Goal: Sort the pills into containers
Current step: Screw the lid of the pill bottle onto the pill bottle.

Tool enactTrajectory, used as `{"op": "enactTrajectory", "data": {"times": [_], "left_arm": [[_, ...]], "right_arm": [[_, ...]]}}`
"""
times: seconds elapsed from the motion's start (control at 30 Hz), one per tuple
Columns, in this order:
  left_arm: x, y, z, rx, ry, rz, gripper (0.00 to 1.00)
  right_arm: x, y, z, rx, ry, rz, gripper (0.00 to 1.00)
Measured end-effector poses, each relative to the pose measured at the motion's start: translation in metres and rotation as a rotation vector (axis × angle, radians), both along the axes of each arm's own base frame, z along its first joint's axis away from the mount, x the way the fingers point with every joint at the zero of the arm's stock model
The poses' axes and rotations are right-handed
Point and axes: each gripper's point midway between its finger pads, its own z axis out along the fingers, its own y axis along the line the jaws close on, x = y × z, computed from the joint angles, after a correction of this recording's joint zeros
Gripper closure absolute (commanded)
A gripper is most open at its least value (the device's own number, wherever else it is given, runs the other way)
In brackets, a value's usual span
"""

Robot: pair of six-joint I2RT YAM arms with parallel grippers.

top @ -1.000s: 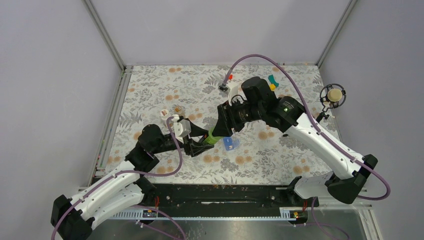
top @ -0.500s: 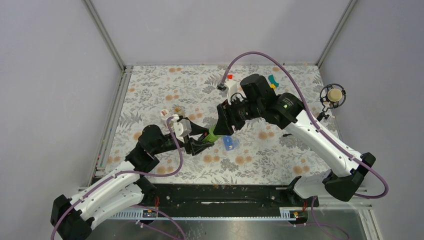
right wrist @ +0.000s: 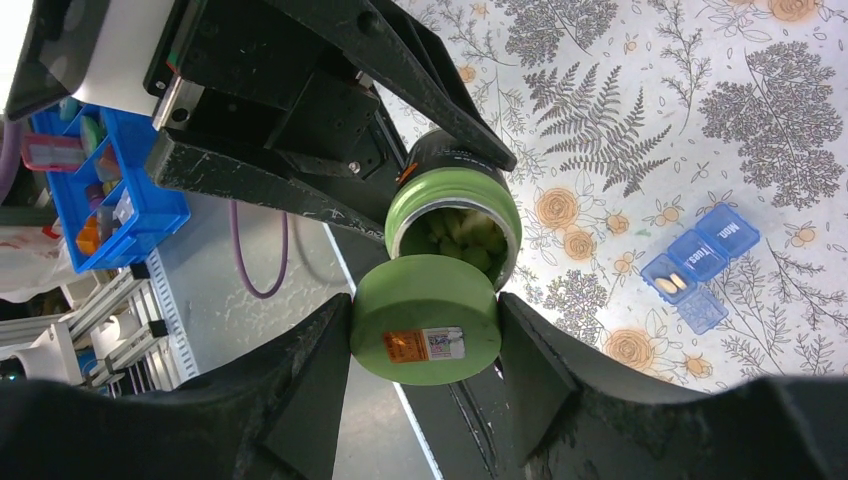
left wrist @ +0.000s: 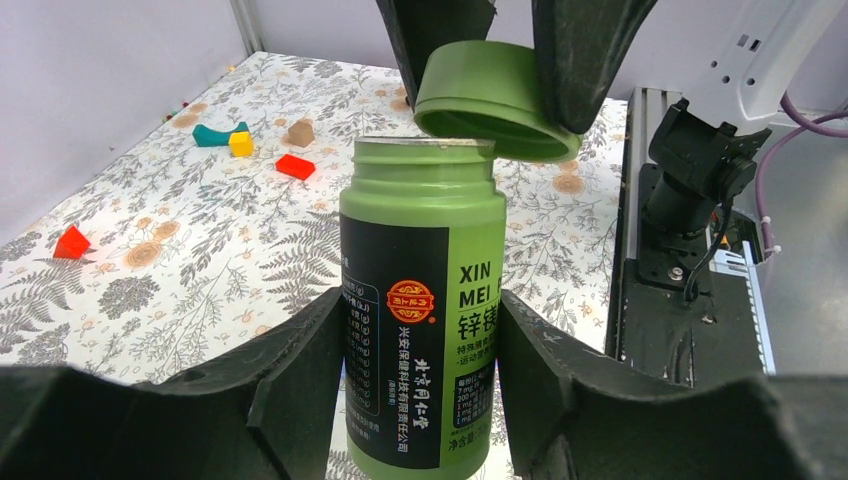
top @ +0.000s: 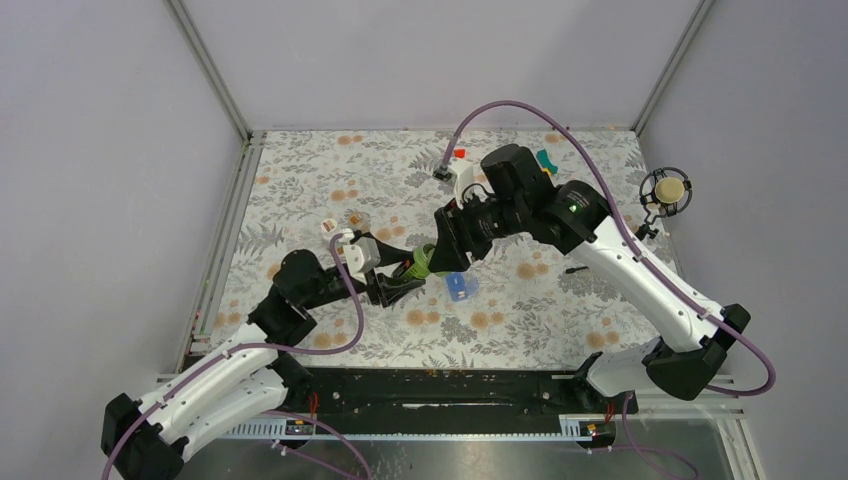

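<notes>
A green bottle [left wrist: 420, 330] with a black label is held tilted between the fingers of my left gripper [left wrist: 420, 310], which is shut on its body. Its mouth is open, and yellowish pills [right wrist: 460, 235] show inside. My right gripper [right wrist: 425, 320] is shut on the green cap [right wrist: 425, 315], held just off the bottle's rim and to one side. From above, both grippers meet at the bottle [top: 422, 262] mid-table. The blue pill box [right wrist: 700, 258] lies on the cloth beside them, with two pills [right wrist: 672, 283] in one compartment.
Small blocks lie at the back of the table: red [left wrist: 295, 166], teal [left wrist: 215, 135] and yellow [left wrist: 240, 144], with another red one [left wrist: 72, 242] nearer. A small white object [top: 330, 227] sits behind the left arm. A round fixture [top: 667, 190] stands at the right edge.
Both grippers have barely moved, still holding the bottle and cap. Both grips are unchanged.
</notes>
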Motion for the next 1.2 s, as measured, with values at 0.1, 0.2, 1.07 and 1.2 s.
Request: {"op": "enactTrajectory", "data": {"times": [0.1,0.2,1.07,1.2], "left_arm": [[0.0,0.0,-0.002,0.01,-0.007,-0.003,1.0],[-0.001,-0.001,-0.008,0.028,0.0,-0.018,1.0],[-0.013,-0.002,-0.021,0.077,0.005,-0.085,1.0],[-0.013,-0.002,-0.019,0.073,-0.001,-0.083,1.0]], "right_arm": [[0.0,0.002,0.001,0.0,0.008,0.008,0.6],[-0.001,0.002,0.001,-0.008,0.018,0.012,0.6],[0.003,0.005,-0.019,-0.079,0.084,0.014,0.6],[0.004,0.004,-0.023,-0.097,0.088,0.007,0.6]]}}
